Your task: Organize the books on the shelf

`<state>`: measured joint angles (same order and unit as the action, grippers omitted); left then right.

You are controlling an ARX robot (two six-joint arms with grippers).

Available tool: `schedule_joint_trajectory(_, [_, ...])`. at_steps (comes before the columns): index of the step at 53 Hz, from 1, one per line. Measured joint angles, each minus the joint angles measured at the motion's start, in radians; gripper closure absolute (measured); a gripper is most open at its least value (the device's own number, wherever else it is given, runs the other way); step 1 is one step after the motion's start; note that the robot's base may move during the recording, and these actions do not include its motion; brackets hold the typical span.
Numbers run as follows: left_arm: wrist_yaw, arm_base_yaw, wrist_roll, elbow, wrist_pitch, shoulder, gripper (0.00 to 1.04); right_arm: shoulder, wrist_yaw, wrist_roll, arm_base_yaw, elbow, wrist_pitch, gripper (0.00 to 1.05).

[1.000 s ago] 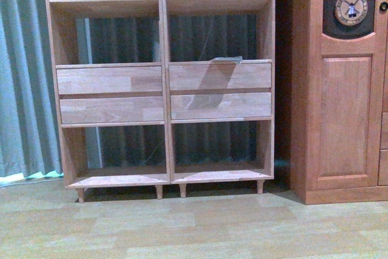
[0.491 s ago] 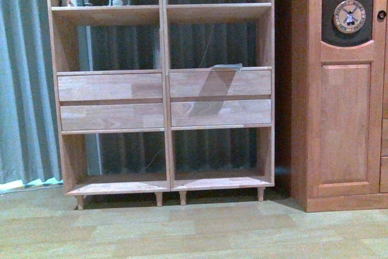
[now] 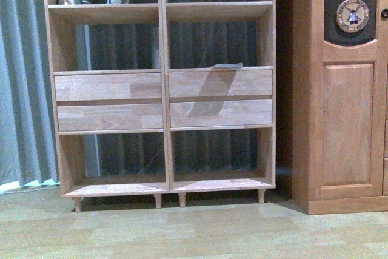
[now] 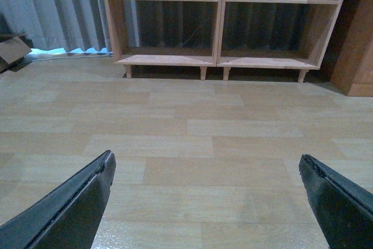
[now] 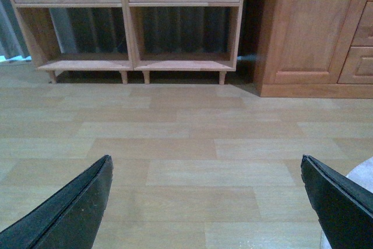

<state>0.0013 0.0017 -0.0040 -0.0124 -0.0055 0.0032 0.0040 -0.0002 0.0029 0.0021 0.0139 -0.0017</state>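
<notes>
Pale plank floor (image 3: 194,228) runs to the shelf (image 3: 163,83) — grey curtain (image 3: 24,89) behind, reddish cabinet (image 3: 345,119) just beside it. The left gripper (image 4: 205,158) and right gripper (image 5: 206,158) both gape wide above the floor.

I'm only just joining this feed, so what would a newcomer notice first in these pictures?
A tall pale-wood shelf with a plank-fronted drawer band across its middle fills the front view. Right of it stands a reddish-brown cabinet with a round windmill emblem on a dark panel. In the wrist views the left gripper and right gripper hang wide open over pale plank floor.
</notes>
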Motion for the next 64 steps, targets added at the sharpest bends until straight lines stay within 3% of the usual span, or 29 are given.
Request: schedule_joint_trajectory(64, [-0.001, 0.0, 0.0, 0.0, 0.0, 0.0, 0.07, 0.0, 0.0, 0.0, 0.0, 0.0, 0.0, 0.07])
